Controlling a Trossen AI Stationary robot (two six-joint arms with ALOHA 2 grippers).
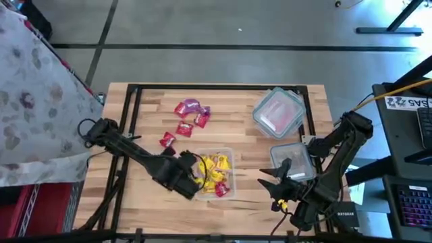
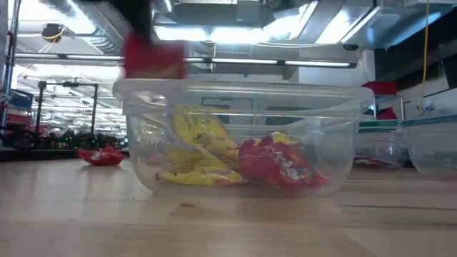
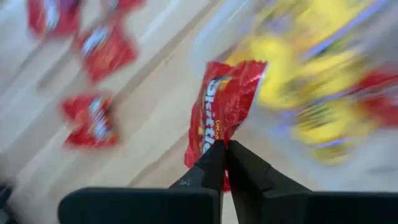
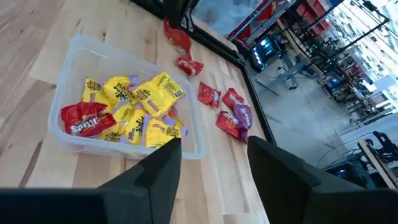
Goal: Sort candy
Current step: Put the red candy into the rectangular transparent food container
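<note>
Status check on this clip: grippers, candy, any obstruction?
Left gripper shut on a red candy packet, beside the clear tub. Right gripper open, waiting near the table's front. Loose candy on the table. Nothing blocking.

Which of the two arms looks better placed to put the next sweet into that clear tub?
The left, probably. Its left gripper is shut on a red packet right beside the tub of yellow candy. The right gripper is open, empty, and off to the tub's other side.
</note>
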